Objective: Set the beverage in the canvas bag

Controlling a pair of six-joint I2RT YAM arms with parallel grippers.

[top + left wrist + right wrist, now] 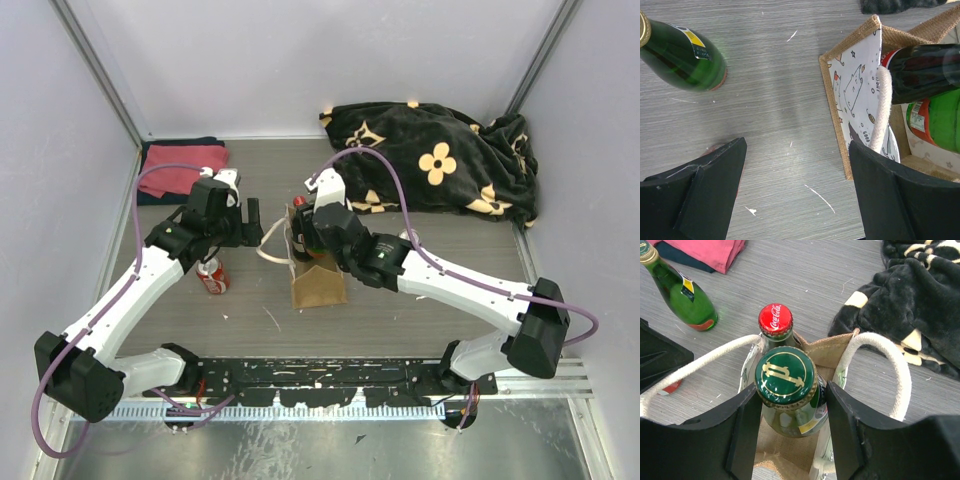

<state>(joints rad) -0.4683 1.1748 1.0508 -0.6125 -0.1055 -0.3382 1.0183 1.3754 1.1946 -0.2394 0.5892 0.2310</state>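
Observation:
The tan canvas bag [318, 283] stands upright mid-table, with white rope handles [890, 360]. My right gripper [310, 240] is over its mouth, shut on a green bottle with a green-and-gold cap [785, 376] that is down inside the bag [827, 352]. A Coca-Cola bottle with a red cap [775, 319] stands in the bag behind it. My left gripper [797, 145] is open and empty just left of the bag [860, 70], well above the table. Both bottles [940, 120] show through the bag's mouth in the left wrist view.
A second green bottle [680, 290] stands on the table left of the bag. A red can [212, 277] sits under the left arm. Folded red cloth [183, 165] lies back left. A black flower-print blanket [440, 160] lies back right.

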